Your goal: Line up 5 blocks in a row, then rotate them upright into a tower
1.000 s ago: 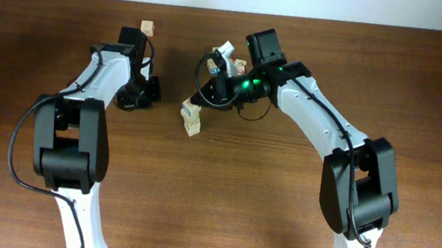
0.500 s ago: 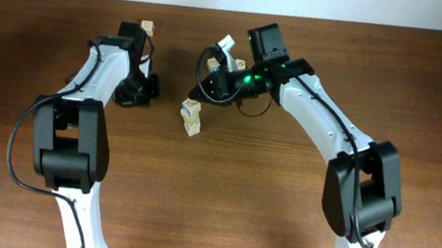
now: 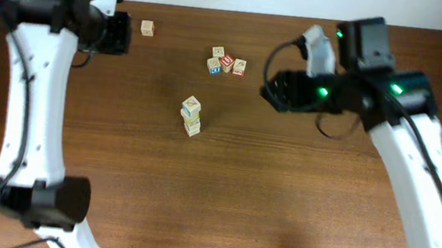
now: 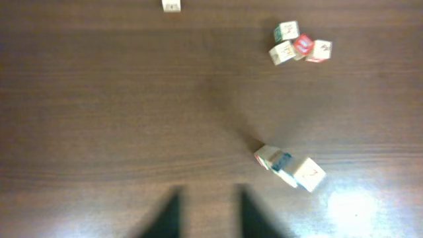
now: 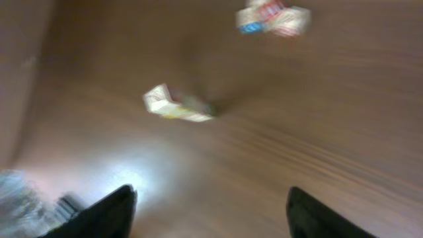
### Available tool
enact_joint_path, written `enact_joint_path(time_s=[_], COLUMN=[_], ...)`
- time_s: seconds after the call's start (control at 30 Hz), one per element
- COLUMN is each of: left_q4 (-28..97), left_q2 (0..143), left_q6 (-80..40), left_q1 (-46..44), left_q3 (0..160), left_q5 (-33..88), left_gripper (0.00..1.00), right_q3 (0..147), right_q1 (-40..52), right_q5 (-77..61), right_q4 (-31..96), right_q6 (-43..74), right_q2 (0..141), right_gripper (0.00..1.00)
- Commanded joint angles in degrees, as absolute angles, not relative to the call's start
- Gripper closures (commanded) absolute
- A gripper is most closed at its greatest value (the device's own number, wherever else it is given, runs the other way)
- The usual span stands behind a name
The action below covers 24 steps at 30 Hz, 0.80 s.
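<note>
Your left gripper point(image 4: 205, 215) and right gripper point(image 5: 211, 211) both have the fingers apart, holding nothing. Three blocks point(image 3: 239, 66) sit clustered around a red-topped cube point(image 3: 227, 60). Three more are stacked in a tower, nearer to you.

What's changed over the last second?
Both arms pulled back from the middle: the left claw rose toward the far left, and the right claw went right, away from the stack of three blocks. Both claws are now open and empty. The stack of three, the cluster of four and the lone block stayed put.
</note>
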<state>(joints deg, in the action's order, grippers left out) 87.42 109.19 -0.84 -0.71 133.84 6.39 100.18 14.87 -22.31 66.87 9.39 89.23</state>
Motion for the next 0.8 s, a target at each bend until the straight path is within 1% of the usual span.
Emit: enact_joint_path(time_s=[0.0, 0.07, 0.27, 0.37, 0.57, 0.67, 0.77], left_q4=[87.96, 87.96, 87.96, 87.96, 87.96, 87.96, 87.96], left_q2=[105.65, 105.21, 105.19, 105.19, 105.19, 105.19, 105.19], left_q6=[0.3, 0.3, 0.3, 0.3, 0.3, 0.3, 0.3], left_q1=[-0.58, -0.58, -0.58, -0.58, -0.58, -0.58, -0.58], left_q3=[134.37, 134.37, 134.34, 134.34, 134.34, 134.34, 134.34], left_q5=[6.17, 6.17, 6.17, 6.15, 6.15, 6.17, 6.17], left_gripper=[0.01, 0.01, 0.01, 0.01, 0.01, 0.01, 0.01], right_q3=[100.95, 100.95, 100.95, 100.95, 100.95, 100.88, 100.14], right_q1=[14.96, 14.96, 14.96, 14.96, 14.96, 14.96, 14.96], right_q5=[-3.05, -0.95, -0.84, -0.99, -0.86, 3.38, 7.09], right_q4=[71.22, 73.87, 80.36, 80.82, 81.73, 83.64, 81.97], right_q6=[7.75, 7.75, 7.79, 7.75, 7.7, 7.75, 7.73], right_q2=[81.71, 78.06, 67.46, 63.37, 60.62, 60.82, 61.12], right_gripper=[0.02, 0.02, 0.02, 0.02, 0.02, 0.02, 0.02])
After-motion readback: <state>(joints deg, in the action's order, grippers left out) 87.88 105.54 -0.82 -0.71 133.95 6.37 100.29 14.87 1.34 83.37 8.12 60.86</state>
